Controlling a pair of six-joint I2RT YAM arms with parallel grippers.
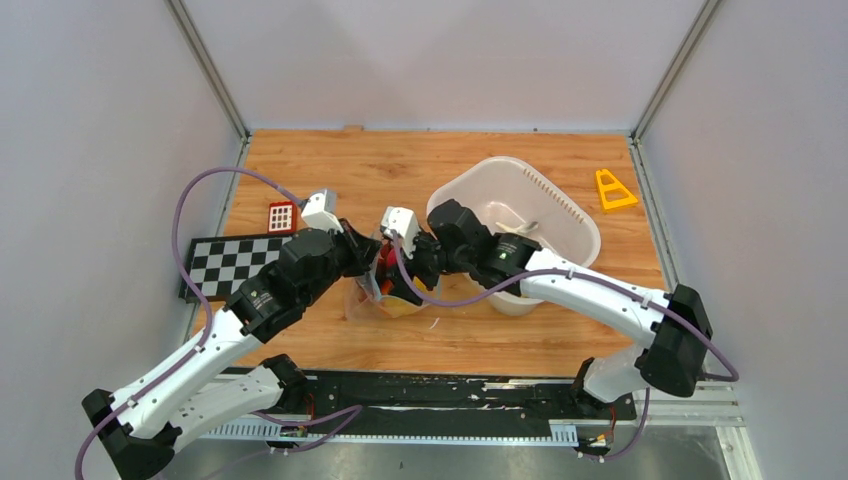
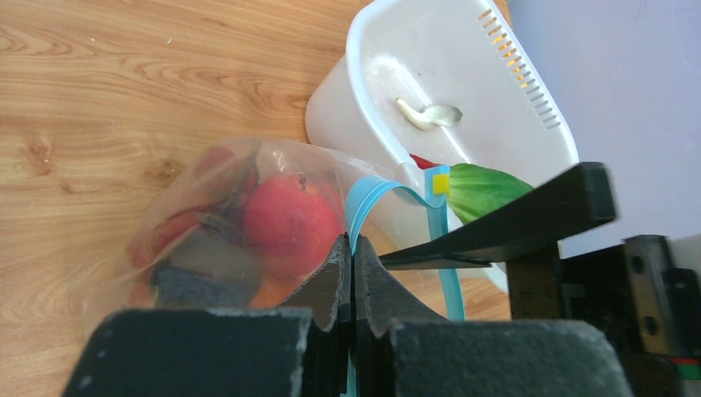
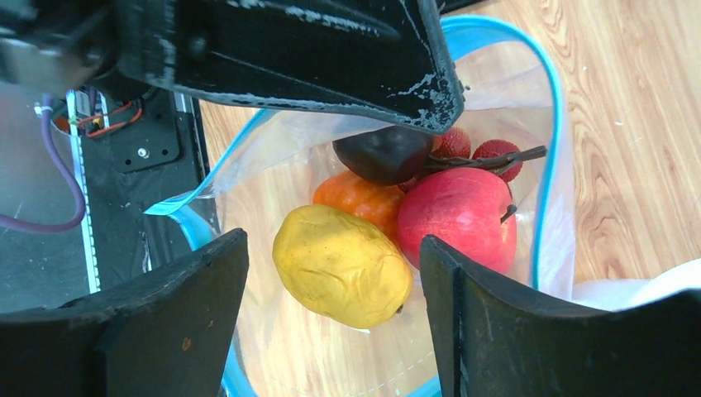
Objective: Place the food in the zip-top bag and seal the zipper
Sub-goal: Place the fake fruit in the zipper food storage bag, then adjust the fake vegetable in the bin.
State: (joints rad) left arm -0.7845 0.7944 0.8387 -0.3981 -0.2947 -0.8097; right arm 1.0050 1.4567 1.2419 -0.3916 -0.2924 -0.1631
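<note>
The zip-top bag [image 1: 392,298] stands mouth-up on the table between both arms. My left gripper [image 2: 353,248] is shut on its teal zipper [image 2: 372,192], holding that edge up. Inside the bag lie a yellow lemon [image 3: 340,265], a red apple [image 3: 459,217], an orange tangerine [image 3: 357,198], a dark purple piece [image 3: 384,153] and a red grape bunch [image 3: 488,149]. My right gripper [image 3: 331,240] hangs open over the bag's mouth. The lemon sits between its fingers, with a gap on each side.
The white plastic basket [image 1: 560,205] stands just right of the bag, with a green leaf [image 2: 484,188] at its near wall. A yellow triangle [image 1: 613,190] lies at the back right. A checkerboard [image 1: 235,262] and a red keypad block [image 1: 282,216] lie to the left.
</note>
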